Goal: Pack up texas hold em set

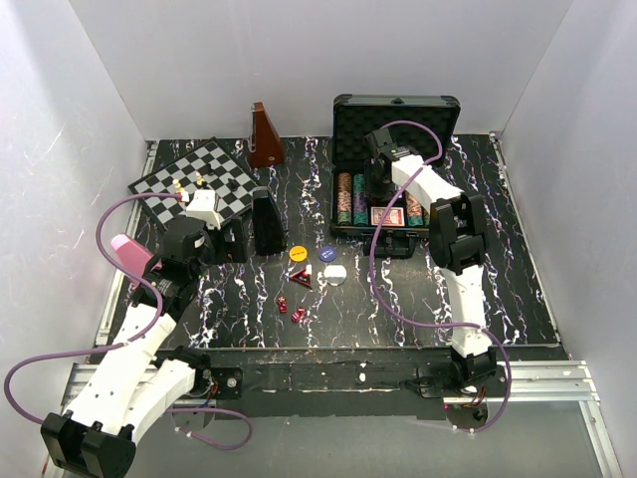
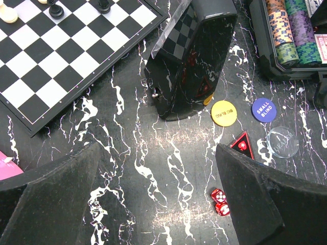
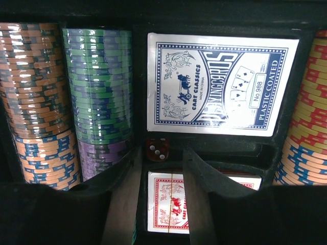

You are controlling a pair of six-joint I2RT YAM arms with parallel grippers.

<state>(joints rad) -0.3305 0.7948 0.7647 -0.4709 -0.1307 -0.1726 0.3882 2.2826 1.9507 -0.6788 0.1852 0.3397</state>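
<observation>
Chips (image 3: 97,102) and decks (image 3: 219,81) in case (image 1: 396,108), buttons (image 1: 298,253), dice (image 1: 298,314) before it

**Colour and Pattern Findings**

Noted black with white marble veining on the stone-look tabletop (image 2: 153,168). Recorded black-and-white checks on the square chessboard (image 2: 66,51); plain brown on the pyramid-shaped object (image 1: 264,137). Logged black throughout the foam-lined hard case (image 1: 353,124).

Inside:
- orange with blue stripes on the first poker chip row (image 3: 38,102)
- green over purple, dark-striped, on the second chip row (image 3: 99,87)
- yellow with red stripes on the third chip row (image 3: 306,112)
- blue ornamental print on white for the upper card deck (image 3: 219,84)
- red print on white for the lower card deck (image 3: 163,204)
- dark red with white pips on the small die (image 3: 157,149)

On the tabletop:
- yellow round button (image 2: 224,113)
- blue round button (image 2: 263,108), white-lettered
- clear round button (image 2: 282,141)
- red dice pair (image 2: 218,195), white-pipped
</observation>
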